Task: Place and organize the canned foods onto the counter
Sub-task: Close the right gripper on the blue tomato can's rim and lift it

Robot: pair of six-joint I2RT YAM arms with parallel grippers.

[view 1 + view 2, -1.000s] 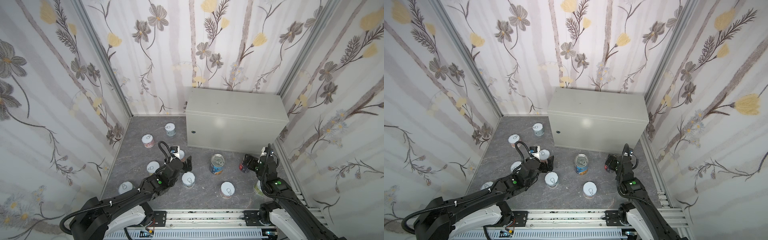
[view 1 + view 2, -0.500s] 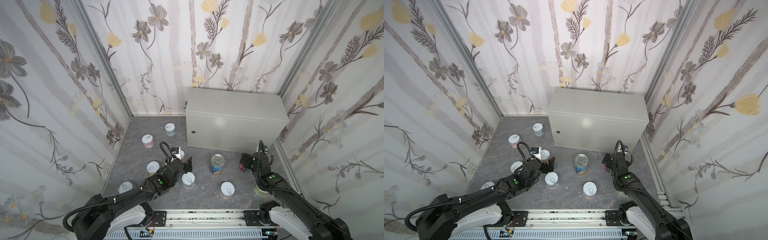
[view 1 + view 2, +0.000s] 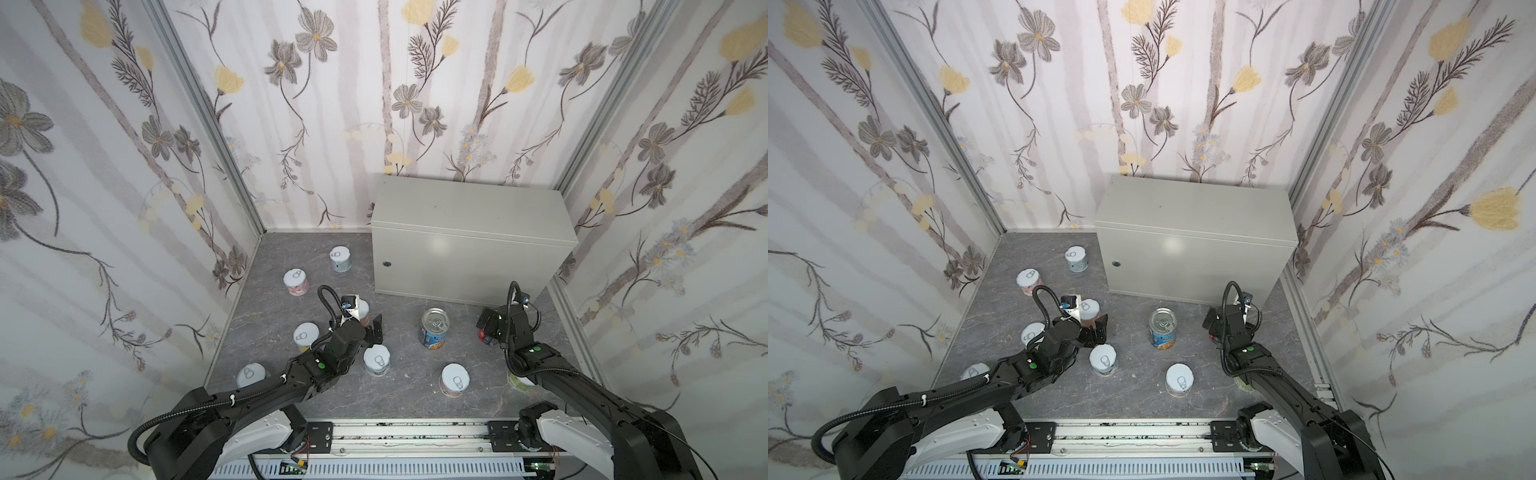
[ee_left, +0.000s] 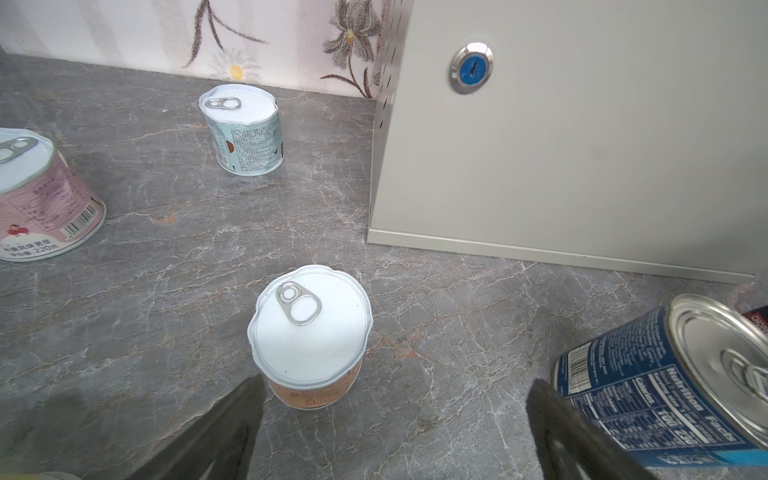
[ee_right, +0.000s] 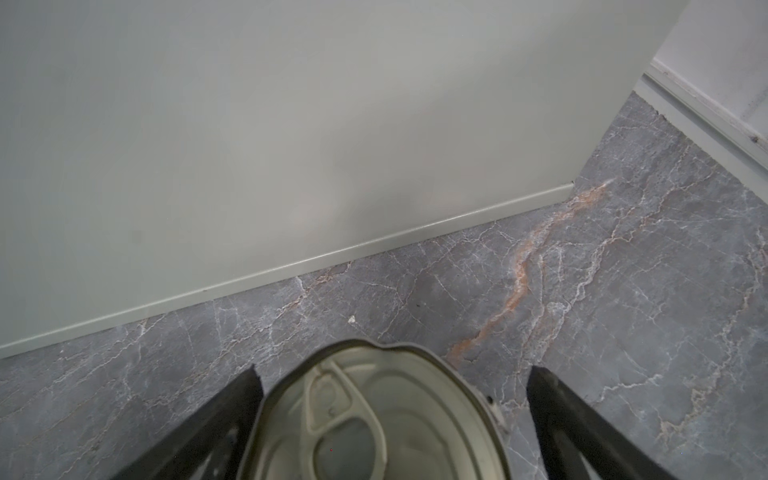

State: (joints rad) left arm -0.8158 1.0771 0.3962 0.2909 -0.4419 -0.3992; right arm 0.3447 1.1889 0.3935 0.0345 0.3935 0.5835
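The counter [image 3: 469, 216] is a light-grey box against the back wall, and its flat top is bare. Canned foods stand on the dark marbled floor. My left gripper [image 4: 395, 388] is open just short of an orange-labelled can [image 4: 309, 336], which sits nearer one finger. The blue soup can [image 3: 434, 328] stands to its right. My right gripper [image 5: 395, 374] is open, its fingers either side of the navy-and-red can's top [image 5: 374, 415] with gaps showing. In a top view that can [image 3: 484, 337] is mostly hidden under the gripper.
Short cans are scattered over the floor: teal [image 3: 340, 258], pink [image 3: 296, 282], and several more, such as the cans at mid-left [image 3: 305, 334], centre [image 3: 376, 360] and front [image 3: 455, 379]. Another can [image 3: 517, 380] peeks from under the right arm. Floral walls enclose three sides.
My right gripper has moved left and over the navy-and-red can, staying open. The left arm has hardly moved.
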